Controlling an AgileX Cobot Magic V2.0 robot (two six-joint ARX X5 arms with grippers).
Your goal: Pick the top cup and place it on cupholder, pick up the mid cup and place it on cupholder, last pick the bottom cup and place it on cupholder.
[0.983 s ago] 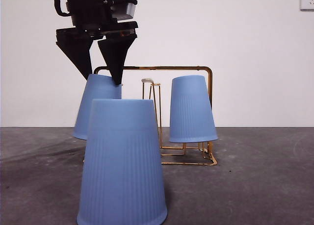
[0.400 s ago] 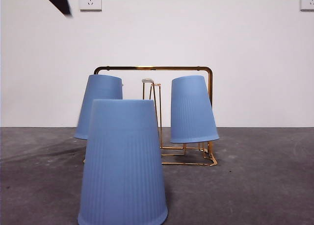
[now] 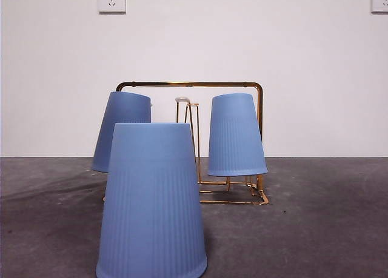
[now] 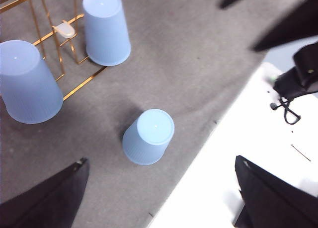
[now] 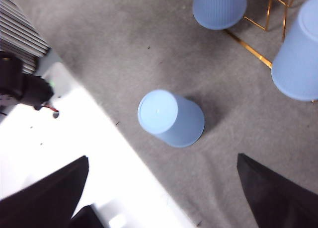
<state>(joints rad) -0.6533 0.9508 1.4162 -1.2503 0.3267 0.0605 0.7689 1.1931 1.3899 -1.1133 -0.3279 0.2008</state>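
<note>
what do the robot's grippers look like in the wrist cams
In both wrist views the jaws are plain matte black wedges, broad at the picture's edge and tapering to a point, with no markings or pads visible. The left gripper and the right gripper look alike. No cables or sleeves show on them; the front view shows neither arm.

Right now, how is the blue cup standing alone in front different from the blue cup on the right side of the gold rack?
The front cup rests upside down on the grey table, apart from the cupholder; the right cup hangs over one of the cupholder's pegs, its rim clear of the table. The front cup stands straight, while the right cup looks slightly tilted. Both are the same ribbed light blue, tapered and inverted.
</note>
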